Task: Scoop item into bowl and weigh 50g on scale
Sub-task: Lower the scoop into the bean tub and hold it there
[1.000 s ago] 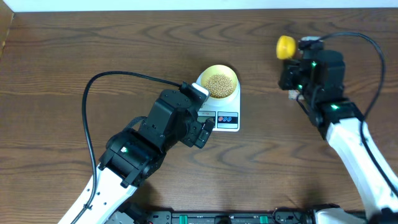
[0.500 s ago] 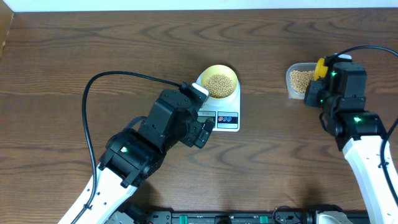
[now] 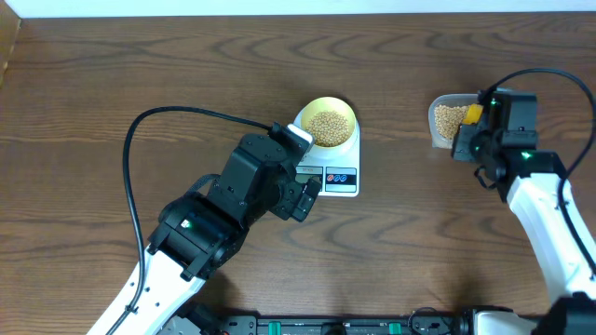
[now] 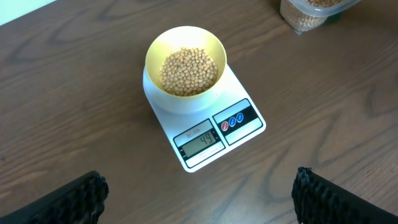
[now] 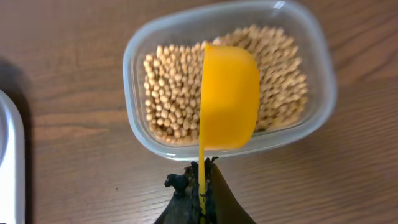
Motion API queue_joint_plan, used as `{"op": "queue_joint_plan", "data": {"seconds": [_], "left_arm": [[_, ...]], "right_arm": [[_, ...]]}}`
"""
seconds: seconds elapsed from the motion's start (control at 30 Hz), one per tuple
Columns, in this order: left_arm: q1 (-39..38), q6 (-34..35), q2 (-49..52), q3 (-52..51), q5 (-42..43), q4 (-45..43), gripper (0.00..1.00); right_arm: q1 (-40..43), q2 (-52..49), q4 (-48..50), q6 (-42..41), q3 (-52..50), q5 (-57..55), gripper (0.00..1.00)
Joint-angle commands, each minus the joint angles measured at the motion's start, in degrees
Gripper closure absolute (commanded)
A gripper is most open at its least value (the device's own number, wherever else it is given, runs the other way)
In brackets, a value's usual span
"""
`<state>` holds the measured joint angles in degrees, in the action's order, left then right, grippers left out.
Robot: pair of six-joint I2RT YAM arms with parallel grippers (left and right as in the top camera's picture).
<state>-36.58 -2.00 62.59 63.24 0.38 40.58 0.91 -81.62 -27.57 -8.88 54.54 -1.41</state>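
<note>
The scale (image 4: 244,134) lies near the middle of the desk (image 3: 140,65), its display (image 4: 200,138) toward the front edge. The bowl (image 4: 186,36) stands on the scale's rear half, with beans (image 4: 189,71) in it. Right of them, toward the right edge, a tub (image 5: 132,93) holds more beans, and a scoop (image 5: 229,96) hangs over it.

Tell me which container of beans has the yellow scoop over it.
The clear plastic tub on the right; the pale-yellow bowl sits on the white scale, away from the scoop.

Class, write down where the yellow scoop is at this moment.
In the overhead view the yellow scoop is over the clear tub of beans, right of the scale, its handle pinched in the right gripper.
</note>
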Motion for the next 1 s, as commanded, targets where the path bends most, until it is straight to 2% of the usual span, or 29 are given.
{"op": "queue_joint_plan", "data": {"seconds": [0.0, 0.37, 0.63, 0.97], "left_arm": [[0.24, -0.96, 0.26, -0.02, 0.50, 0.15, 0.03], [0.24, -0.96, 0.26, -0.02, 0.50, 0.15, 0.03], [0.24, -0.96, 0.26, -0.02, 0.50, 0.15, 0.03], [0.24, -0.96, 0.26, -0.02, 0.50, 0.15, 0.03]], "right_arm": [[0.17, -2.08, 0.13, 0.59, -0.02, 2.29, 0.99], [0.17, -6.08, 4.92, 0.61, -0.02, 2.40, 0.99], [0.17, -8.17, 4.98, 0.55, -0.02, 3.17, 0.99], [0.20, -8.13, 7.02, -3.91, -0.02, 4.00, 0.99]]}}
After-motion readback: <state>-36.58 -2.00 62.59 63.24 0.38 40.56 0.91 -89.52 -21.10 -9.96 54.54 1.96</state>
